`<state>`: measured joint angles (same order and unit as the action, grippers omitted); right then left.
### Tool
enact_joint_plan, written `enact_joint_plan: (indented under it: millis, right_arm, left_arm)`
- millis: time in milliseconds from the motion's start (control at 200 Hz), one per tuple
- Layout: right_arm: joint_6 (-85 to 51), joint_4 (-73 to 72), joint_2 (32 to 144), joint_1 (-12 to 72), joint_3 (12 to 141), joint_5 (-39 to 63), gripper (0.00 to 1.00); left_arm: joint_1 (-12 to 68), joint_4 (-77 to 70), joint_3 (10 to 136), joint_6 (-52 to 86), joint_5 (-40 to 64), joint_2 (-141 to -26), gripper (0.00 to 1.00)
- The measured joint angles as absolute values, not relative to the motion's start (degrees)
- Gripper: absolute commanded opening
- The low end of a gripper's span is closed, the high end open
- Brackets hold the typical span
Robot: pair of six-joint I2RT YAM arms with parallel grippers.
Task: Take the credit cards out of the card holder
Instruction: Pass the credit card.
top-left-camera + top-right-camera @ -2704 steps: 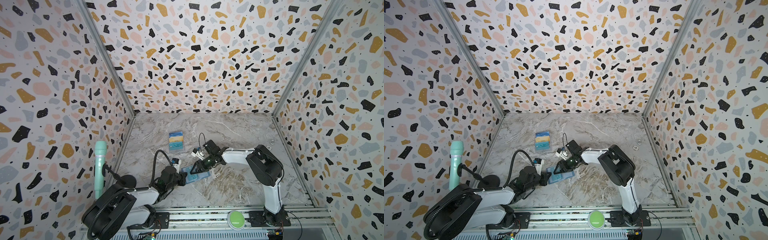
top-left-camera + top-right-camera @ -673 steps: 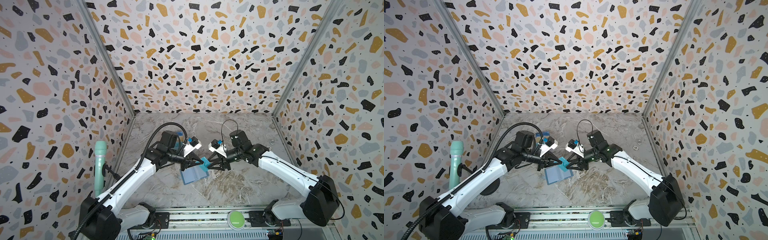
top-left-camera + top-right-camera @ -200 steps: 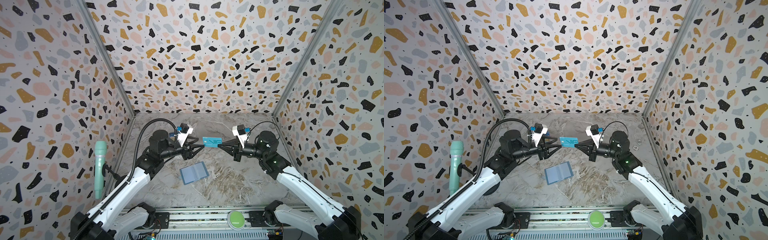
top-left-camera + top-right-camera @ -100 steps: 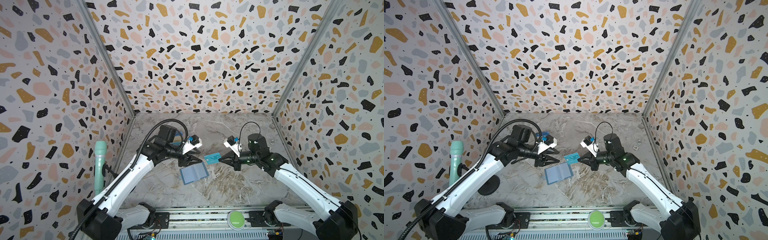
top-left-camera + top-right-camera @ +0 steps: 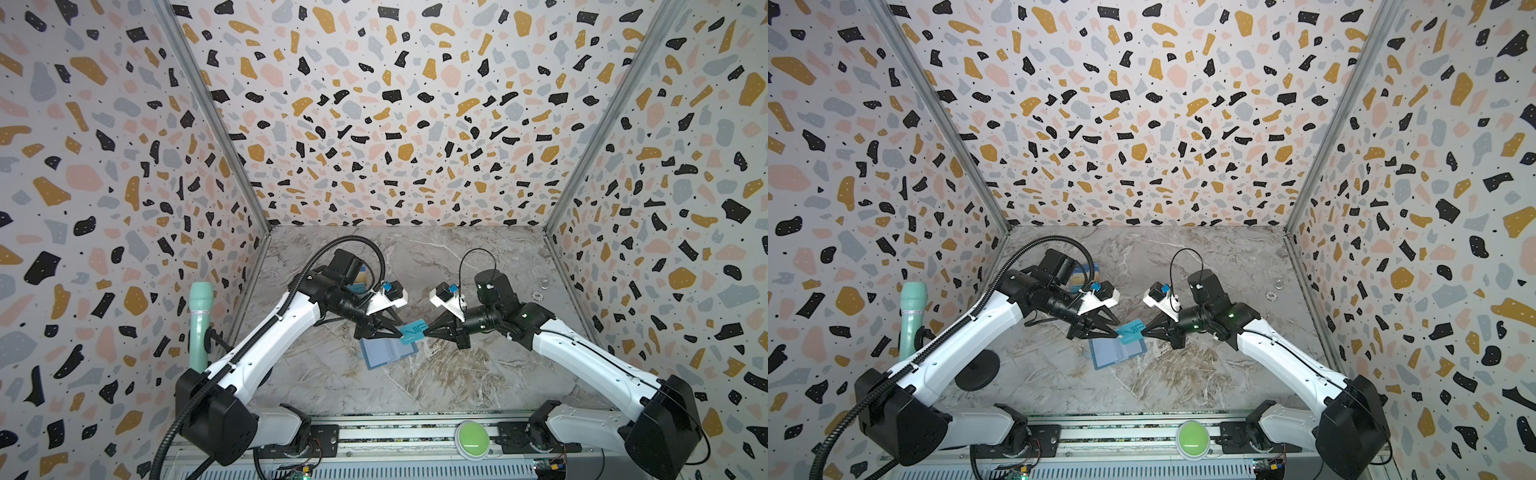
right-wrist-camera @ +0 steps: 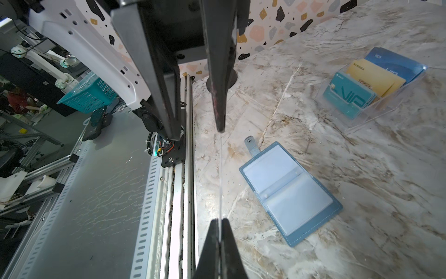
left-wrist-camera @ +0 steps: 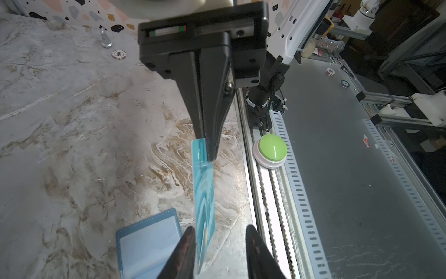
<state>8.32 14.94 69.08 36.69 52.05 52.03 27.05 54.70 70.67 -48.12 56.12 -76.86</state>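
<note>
Credit card held in the air, one end ungripped.
At frame centre the right tool clamps the card; the left tool stands half open astride its other end. An early release could drop it onto the open card holder just below, on the table.

Teal card seemingly pinched by right end effector, over open card holder

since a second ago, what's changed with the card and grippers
The right gripper, shut on the card, brought it down towards the holder. The left gripper followed, its open jaws narrowing around the card's free end. The holder stayed open on the table.
</note>
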Motion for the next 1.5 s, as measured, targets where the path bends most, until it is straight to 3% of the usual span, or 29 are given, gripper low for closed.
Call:
enact_joint_plan:
  millis: [355, 796, 1266, 1427, 1502]
  right_arm:
    - [8.73, 13.45, 70.5, 38.0, 53.06, 52.1, 0.0]
    - [9.69, 14.52, 72.05, 38.57, 53.43, 51.62, 0.0]
    - [9.69, 12.23, 71.57, 38.92, 53.43, 51.44, 0.0]
    - [9.69, 11.86, 71.53, 38.92, 53.45, 51.37, 0.0]
    - [9.72, 11.84, 71.53, 38.92, 53.45, 51.4, 0.0]
  left_arm:
    - [27.05, 55.44, 70.67, -48.38, 56.49, -77.65, 0.36]
    - [27.05, 46.54, 70.22, -38.44, 51.42, -74.78, 0.36]
    - [27.05, 49.47, 70.11, -41.36, 53.56, -75.66, 0.29]
    - [27.05, 49.78, 70.11, -41.91, 53.76, -75.66, 0.15]
    - [27.05, 49.89, 70.11, -42.0, 53.93, -75.66, 0.14]
